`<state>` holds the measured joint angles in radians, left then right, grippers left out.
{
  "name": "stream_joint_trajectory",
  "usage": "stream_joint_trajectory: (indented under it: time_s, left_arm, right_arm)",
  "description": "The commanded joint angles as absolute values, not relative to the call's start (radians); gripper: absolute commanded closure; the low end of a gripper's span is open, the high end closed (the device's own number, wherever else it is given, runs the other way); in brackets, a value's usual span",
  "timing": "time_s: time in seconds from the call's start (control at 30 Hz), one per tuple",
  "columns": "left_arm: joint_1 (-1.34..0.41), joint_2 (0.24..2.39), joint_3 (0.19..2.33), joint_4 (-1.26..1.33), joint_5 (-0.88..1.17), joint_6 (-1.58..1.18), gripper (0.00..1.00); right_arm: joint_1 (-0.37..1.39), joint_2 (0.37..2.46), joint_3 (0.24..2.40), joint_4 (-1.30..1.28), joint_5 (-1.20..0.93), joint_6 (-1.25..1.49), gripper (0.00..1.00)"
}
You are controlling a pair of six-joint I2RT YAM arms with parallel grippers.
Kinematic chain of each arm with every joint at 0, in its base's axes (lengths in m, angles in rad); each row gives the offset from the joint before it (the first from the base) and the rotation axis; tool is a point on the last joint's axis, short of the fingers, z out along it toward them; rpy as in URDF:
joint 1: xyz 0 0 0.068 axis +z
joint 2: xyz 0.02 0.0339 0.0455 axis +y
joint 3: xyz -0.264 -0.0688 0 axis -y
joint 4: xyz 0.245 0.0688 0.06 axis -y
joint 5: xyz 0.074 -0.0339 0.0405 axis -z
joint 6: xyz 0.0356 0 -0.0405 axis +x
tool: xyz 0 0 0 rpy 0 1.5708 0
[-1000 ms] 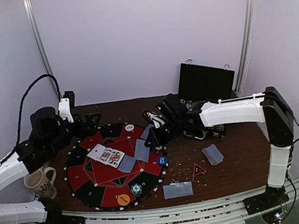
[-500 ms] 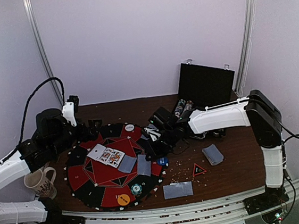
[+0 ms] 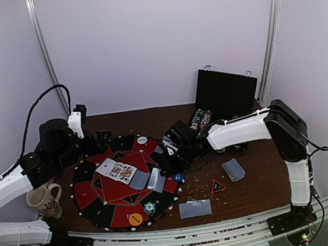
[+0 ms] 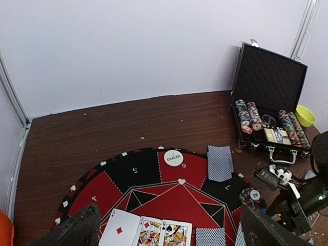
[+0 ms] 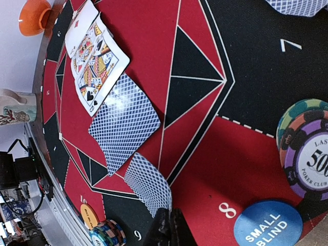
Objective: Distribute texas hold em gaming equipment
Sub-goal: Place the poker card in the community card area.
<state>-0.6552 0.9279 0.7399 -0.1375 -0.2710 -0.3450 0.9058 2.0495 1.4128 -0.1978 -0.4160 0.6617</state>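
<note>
Playing card [image 5: 146, 184] pinched in my right gripper [image 5: 169, 216] (it's bowing): I'd lay it flat, near-right on the mat [image 5: 205, 169], before releasing.

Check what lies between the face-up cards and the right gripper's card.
One face-down card, flat on the mat beside the face-up cards, short of the held card; right wrist view.

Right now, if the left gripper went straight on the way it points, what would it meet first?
Probably the face-up playing cards on the round red-and-black mat; depth is unclear.
</note>
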Motion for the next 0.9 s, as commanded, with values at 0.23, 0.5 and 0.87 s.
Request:
stream_joint_trajectory:
  time_s: [0.23,0.5,0.87]
  left_arm:
    - [-0.652,0.944,0.780,-0.113,-0.284,-0.321,0.02]
    - [-0.653,0.948,0.782,-0.115,-0.284,-0.321,0.02]
    - [-0.653,0.938,0.785,-0.123,-0.293,-0.315,0.02]
  right_arm:
    - [0.911,2.107,1.451,-0.249,-0.418,0.640,0.89]
    - [0.917,2.089,1.463,-0.263,-0.387,0.632,0.75]
    - [0.919,2.099,1.497,-0.285,-0.386,0.606,0.69]
